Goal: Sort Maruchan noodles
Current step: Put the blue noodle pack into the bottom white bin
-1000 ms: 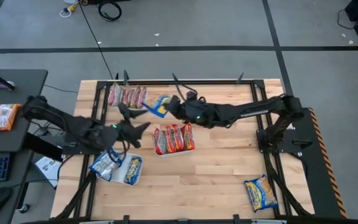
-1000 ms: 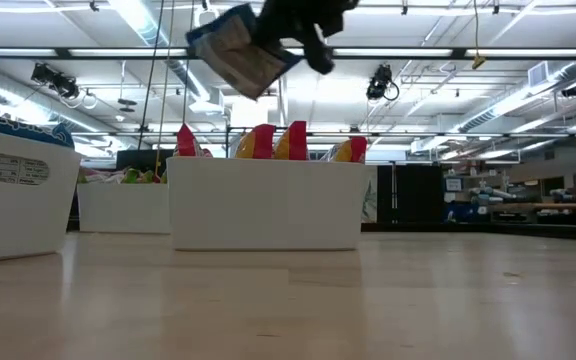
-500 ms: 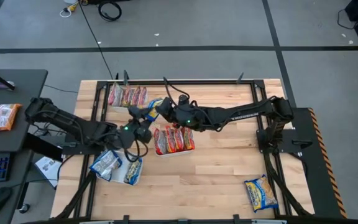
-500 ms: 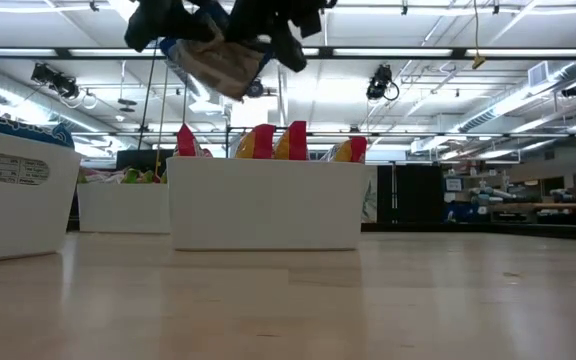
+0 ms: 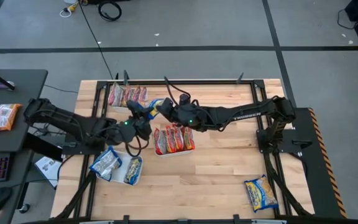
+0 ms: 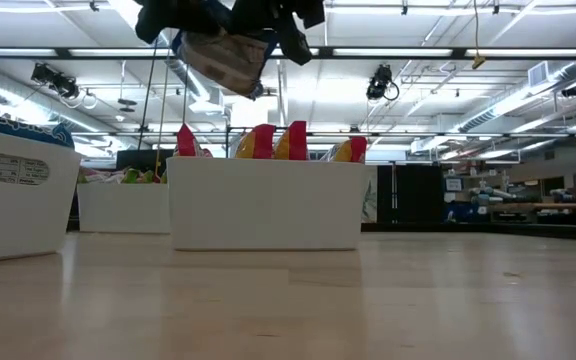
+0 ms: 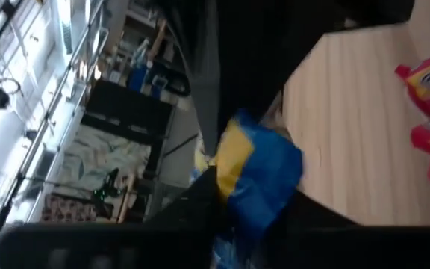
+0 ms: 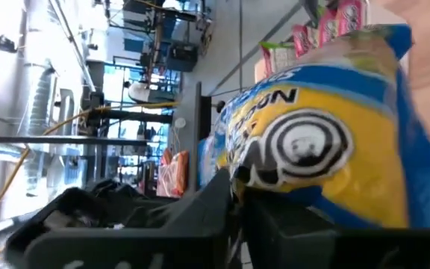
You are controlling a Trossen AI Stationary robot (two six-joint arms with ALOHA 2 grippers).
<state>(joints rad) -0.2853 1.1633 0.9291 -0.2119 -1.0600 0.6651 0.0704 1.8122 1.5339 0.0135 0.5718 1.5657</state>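
Above the table at about eleven o'clock, the blue-and-yellow packet hangs pinched between the right gripper and the left gripper, both clamped on opposite ends.

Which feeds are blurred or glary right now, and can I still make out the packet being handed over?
High view: evenly lit and sharp, with the blue-and-yellow packet small between the left gripper and right gripper. Low view: bright ceiling lights backlight it, so the packet and grippers read dark. Left wrist view: heavily smeared. Right wrist view: packet close and soft.
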